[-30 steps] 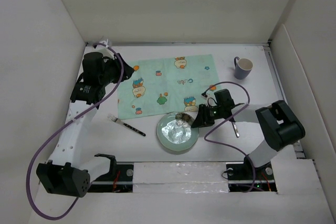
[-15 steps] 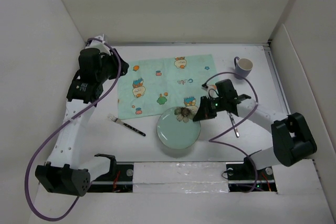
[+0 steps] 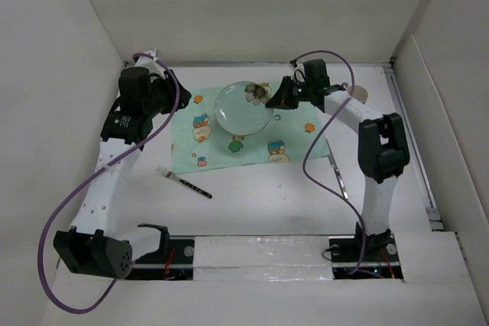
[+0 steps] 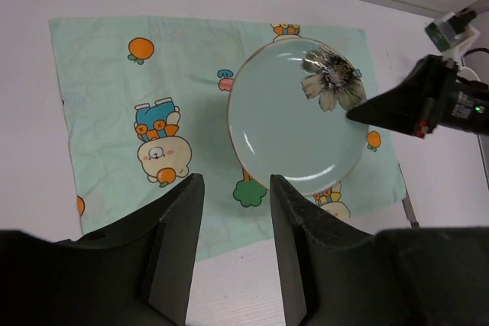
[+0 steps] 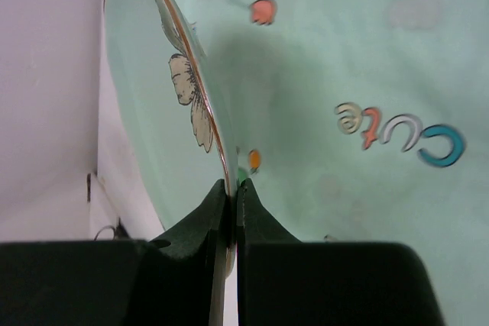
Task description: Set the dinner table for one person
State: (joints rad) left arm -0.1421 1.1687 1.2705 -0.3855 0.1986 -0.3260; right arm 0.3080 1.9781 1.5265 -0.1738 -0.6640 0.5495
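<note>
My right gripper [image 3: 273,101] is shut on the rim of a pale green plate [image 3: 241,110] with a flower print. It holds the plate above the back middle of the mint-green cartoon placemat [image 3: 206,139]. In the right wrist view the fingers [image 5: 231,188] pinch the plate's gold edge [image 5: 153,104], which looks tilted over the placemat [image 5: 367,74]. My left gripper [image 3: 157,98] is open and empty above the placemat's left end. Its view looks down on the plate [image 4: 294,131] beyond its fingertips and to the right. The white dinner table [image 3: 260,208] lies beneath.
A fork [image 3: 183,182] lies on the table in front of the placemat's left corner. A knife [image 3: 338,178] lies right of the placemat. A mug [image 3: 357,95] at the back right is partly hidden behind my right arm. White walls enclose the table.
My right gripper has lifted the plate from the near middle of the table and carried it back and left over the placemat. The left arm has barely shifted.
</note>
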